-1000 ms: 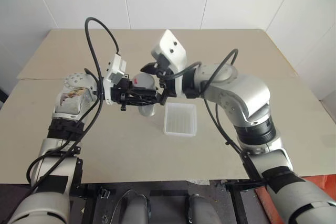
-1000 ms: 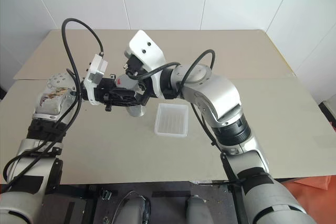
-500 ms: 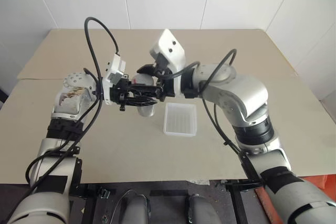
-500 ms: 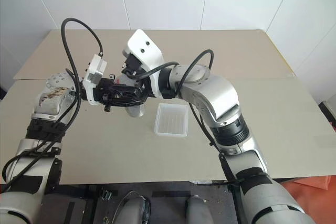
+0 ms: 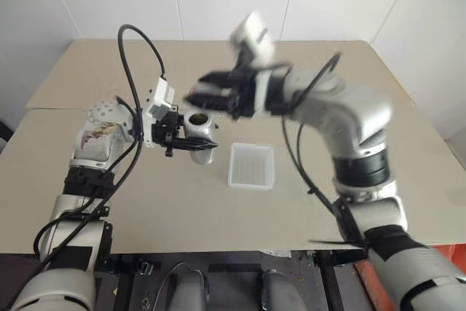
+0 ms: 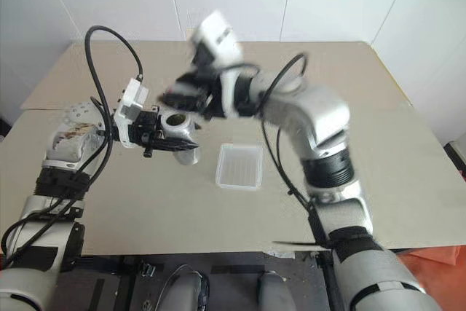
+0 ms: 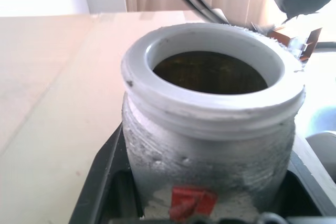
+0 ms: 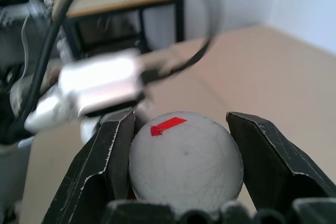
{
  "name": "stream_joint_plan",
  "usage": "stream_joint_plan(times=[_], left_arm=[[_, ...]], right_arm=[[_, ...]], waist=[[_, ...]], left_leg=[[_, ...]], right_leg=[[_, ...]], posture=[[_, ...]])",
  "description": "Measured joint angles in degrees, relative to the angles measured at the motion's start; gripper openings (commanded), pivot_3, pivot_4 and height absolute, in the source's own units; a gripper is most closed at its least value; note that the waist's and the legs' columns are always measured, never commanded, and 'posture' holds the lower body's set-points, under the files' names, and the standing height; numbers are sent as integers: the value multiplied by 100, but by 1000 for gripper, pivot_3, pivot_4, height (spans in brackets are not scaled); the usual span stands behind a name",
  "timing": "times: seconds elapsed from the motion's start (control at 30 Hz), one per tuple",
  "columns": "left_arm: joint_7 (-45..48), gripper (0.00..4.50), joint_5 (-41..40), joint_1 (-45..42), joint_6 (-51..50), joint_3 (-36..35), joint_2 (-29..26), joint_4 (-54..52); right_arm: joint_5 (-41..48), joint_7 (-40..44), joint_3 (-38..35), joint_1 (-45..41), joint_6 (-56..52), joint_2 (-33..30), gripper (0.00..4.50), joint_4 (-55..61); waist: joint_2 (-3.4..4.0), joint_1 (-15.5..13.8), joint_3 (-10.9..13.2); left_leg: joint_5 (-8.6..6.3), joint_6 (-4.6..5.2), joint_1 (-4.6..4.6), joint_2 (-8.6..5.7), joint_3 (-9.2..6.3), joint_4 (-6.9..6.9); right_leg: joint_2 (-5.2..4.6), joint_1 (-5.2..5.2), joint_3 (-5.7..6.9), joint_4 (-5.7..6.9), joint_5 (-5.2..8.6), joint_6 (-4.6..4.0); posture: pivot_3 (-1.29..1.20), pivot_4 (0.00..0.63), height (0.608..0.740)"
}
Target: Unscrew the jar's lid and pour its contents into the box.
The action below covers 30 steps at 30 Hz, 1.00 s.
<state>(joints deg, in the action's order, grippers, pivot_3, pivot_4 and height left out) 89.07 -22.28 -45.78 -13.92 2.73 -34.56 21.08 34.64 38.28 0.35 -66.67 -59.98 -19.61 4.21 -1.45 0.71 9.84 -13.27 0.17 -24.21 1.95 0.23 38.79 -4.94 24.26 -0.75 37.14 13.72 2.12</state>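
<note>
Box (image 5: 251, 166) sits flat on the tan table (image 5: 408, 158), nearest of the task items, just right of the jar and apart from it — ribbed bottom visible, nothing seen inside.

Left gripper (image 5: 195, 141) clamped on the jar (image 5: 199, 130), its 2 black fingers on either side of the jar body. Jar upright, held to the left of the box; whether its base touches the table cannot be told. Lid is off: in the left wrist view the jar (image 7: 210, 140) shows a white threaded rim, an open mouth and a red mark low on its silvery side. Contents (image 7: 210, 73) visible as a dark brown mass inside the mouth, single pieces not distinguishable.

Right gripper (image 5: 207, 97) above and slightly beyond the jar, blurred in the head views, pointing left. It is closed on the lid (image 8: 186, 162) — right wrist view shows the round grey cap with a red mark squeezed between 2 black fingers (image 8: 107, 166). Lid clear of the jar mouth, a gap between them.

Black cable (image 5: 138, 49) loops up from the left wrist over the far part of the table.
</note>
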Motion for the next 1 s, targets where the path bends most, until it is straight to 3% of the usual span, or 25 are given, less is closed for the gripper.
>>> stream_joint_plan(times=[0.13, 0.23, 0.33, 0.47, 0.5, 0.63, 0.87, 1.0], left_arm=[[-28, 1948, 12, 59, 42, 31, 22, -29], [-165, 1948, 9, 76, 43, 17, 48, -69], [-434, 1948, 13, 131, 66, -79, 44, -119], [-931, 1948, 62, 154, 150, -186, 125, -160], [-1068, 1948, 95, 154, 157, -183, 177, -176], [-1529, 1948, 306, 154, 334, -167, 312, -319], [-2521, 1948, 1141, 142, 1010, 97, 507, -295], [-3240, 1948, 2050, 50, 2044, 450, 556, 54]], right_arm=[[138, 34, -263, 134, -130, -395, 2755, 35], [-47, -79, -303, 747, -49, -835, 2755, 290], [-583, -300, -327, 2230, 449, -1411, 2755, 804], [-937, -696, -375, 3715, 697, -1413, 2755, 1011], [-1033, -833, -386, 3902, 758, -1346, 3105, 1009], [-1336, -1153, -348, 4271, 1020, -1180, 4376, 933], [-1305, -750, -143, 4719, 922, -1625, 4444, 1181], [-414, -149, -818, 4570, 202, -2245, 4444, 1811]], waist=[[0, 8, 0], [-1, -9, -1], [-3, -37, -2], [-3, 24, -1], [-3, 47, -1], [-2, 66, -2], [-2, -2, -1], [-2, -29, -1]], left_leg=[[0, 0, 1, 0, 0, 1], [0, 0, -2, -1, 0, 1], [0, 0, -10, -6, 1, 1], [0, 0, -4, -8, 5, 5], [0, 0, 4, -9, 8, 5], [0, 0, 17, -6, 6, 3], [0, 0, 10, -10, 6, 6], [0, 0, 14, -9, 2, 7]], right_leg=[[0, 0, -1, 1, 0, 0], [-1, -2, 0, 0, 0, 0], [-8, 1, 0, -5, 1, 1], [-10, 2, -8, -4, 0, 2], [-9, -1, -12, -6, 0, 2], [-4, -6, -15, -8, 1, 2], [-8, -7, -13, -14, 1, 2], [-8, -15, -9, -19, 1, 2]], posture=[[0, 150, 740], [0, 150, 740], [0, 150, 740], [0, 150, 740], [0, 150, 740], [0, 150, 740], [0, 150, 740], [0, 150, 740]])
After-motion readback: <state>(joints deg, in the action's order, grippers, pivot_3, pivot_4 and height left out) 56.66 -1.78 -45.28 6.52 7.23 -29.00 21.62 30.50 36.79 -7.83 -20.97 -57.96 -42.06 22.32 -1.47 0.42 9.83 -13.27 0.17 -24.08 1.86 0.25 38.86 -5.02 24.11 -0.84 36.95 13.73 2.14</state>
